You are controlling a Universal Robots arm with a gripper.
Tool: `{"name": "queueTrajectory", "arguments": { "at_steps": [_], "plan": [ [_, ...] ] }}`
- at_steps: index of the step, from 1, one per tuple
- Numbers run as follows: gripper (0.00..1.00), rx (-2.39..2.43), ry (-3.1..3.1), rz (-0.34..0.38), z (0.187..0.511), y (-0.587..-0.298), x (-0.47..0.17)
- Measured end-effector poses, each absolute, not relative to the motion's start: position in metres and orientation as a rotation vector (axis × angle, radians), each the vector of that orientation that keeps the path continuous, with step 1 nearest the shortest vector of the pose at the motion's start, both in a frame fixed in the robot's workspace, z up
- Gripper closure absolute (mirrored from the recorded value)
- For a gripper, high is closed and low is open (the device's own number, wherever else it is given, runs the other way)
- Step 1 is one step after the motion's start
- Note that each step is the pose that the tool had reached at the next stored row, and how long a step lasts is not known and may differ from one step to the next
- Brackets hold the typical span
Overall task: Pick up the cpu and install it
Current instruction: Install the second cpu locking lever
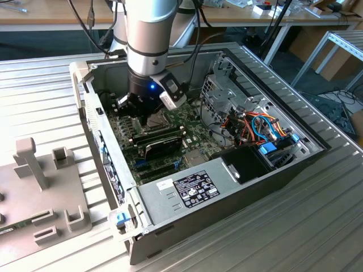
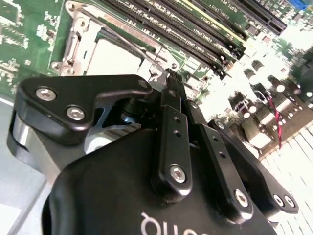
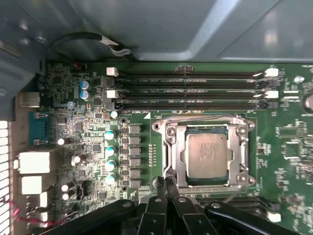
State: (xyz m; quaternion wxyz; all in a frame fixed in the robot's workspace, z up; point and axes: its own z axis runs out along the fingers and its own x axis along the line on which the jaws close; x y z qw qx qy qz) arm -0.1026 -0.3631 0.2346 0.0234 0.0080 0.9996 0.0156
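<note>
- I have the arm (image 1: 148, 34) reaching down into the open computer case (image 1: 238, 187), which lies on the ribbed metal surface (image 1: 45, 79).
- In the first wrist view the motherboard (image 3: 73, 147) spans the frame, with the memory slots (image 3: 190, 90) running just beside the socket frame (image 3: 205, 152).
- The cpu (image 3: 207, 155) sits flat inside the socket frame, metal top upward; I judge it already seated.
- The hand (image 3: 165, 182) hovers close beside the socket edge with its fingers pressed together and nothing between them.
- Handling, by my judgement: the cpu is light, rigid and thin, with a smooth top likely to slip. I would grip it only by two opposite edges, keep it level, and avoid any contact with its fragile underside.
</note>
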Motion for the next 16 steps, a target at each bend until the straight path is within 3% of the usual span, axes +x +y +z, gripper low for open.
{"name": "queueTrajectory", "arguments": {
  "at_steps": [6,9,16],
  "plan": [
    [0.89,0.025,3.094,0.055,0.244,-0.363,-0.102],
    [0.89,0.026,3.093,0.106,0.245,-0.363,-0.101],
    [0.89,0.026,3.095,0.11,0.251,-0.363,-0.094]
  ]
}}
